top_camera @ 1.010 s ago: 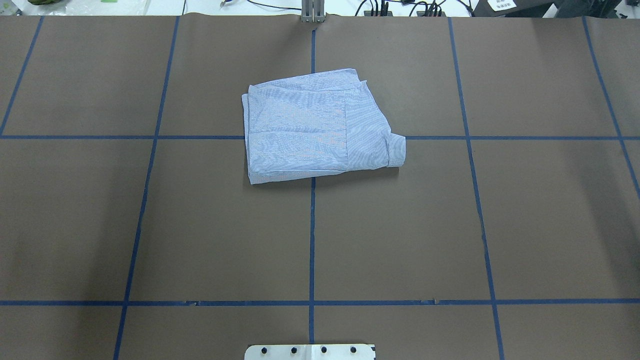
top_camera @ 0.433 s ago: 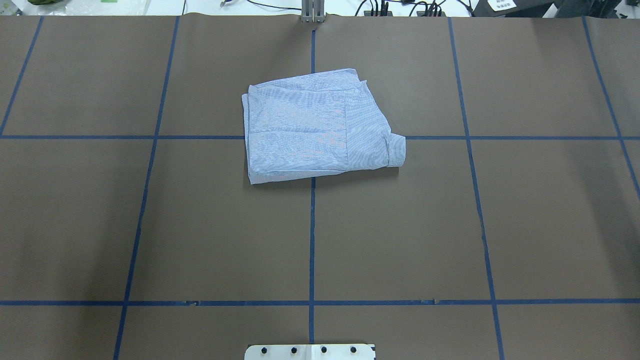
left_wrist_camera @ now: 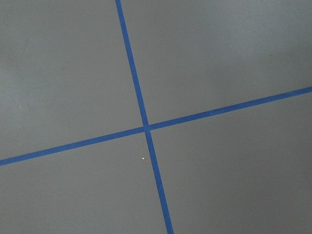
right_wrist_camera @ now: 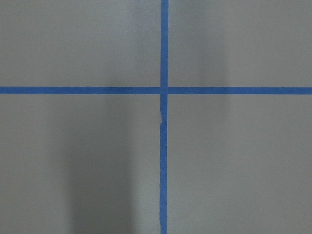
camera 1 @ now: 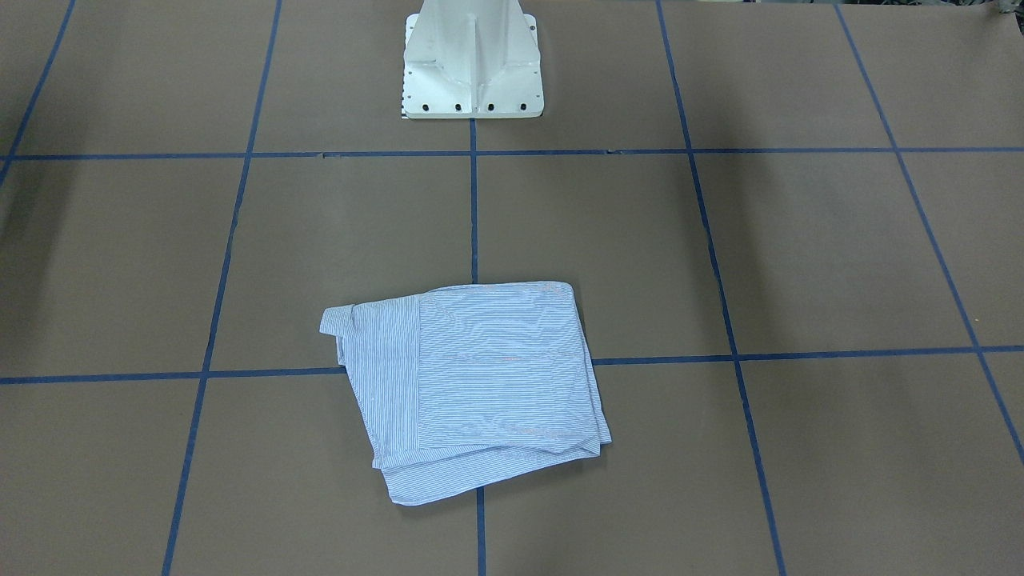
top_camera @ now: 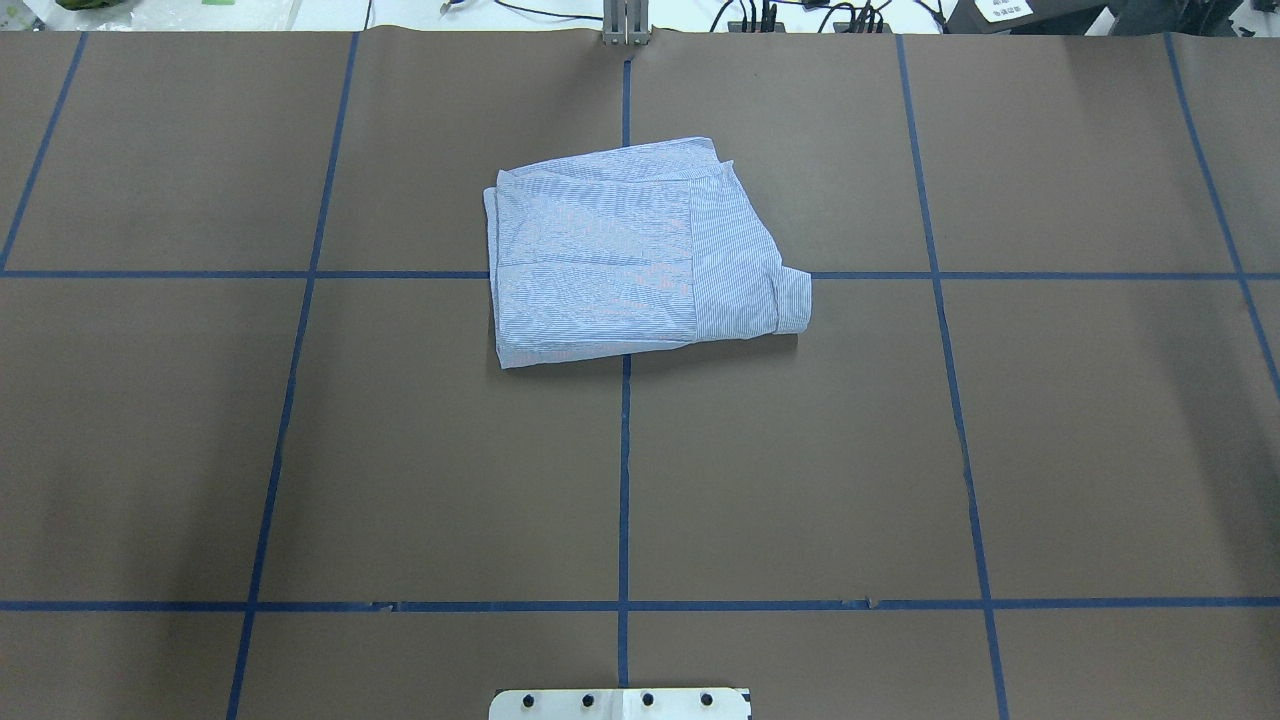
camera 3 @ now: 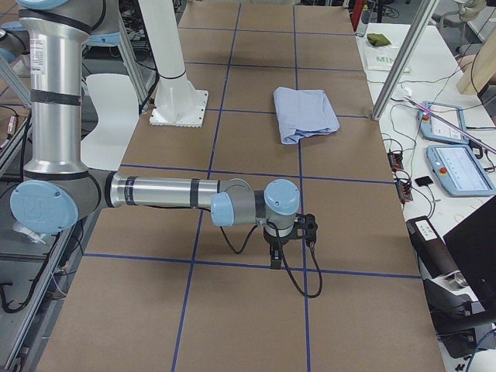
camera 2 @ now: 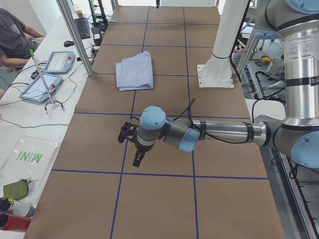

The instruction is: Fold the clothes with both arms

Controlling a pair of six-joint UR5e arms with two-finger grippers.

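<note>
While the shirt [top_camera: 640, 255] lies as before, well apart from both jaws, only side views show left arm [camera 2: 199, 132] and right arm [camera 3: 170, 192]; jaws' state we cannot tell.

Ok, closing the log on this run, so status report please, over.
Black left gripper, black right gripper: out over brown table, jaws unclear. Light blue striped shirt: folded, flat, centre. Nothing on or over it.

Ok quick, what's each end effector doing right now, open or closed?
Left end effector: cannot tell if open or closed; it is far from the shirt.
Right end effector: cannot tell either; also far from the shirt.
</note>
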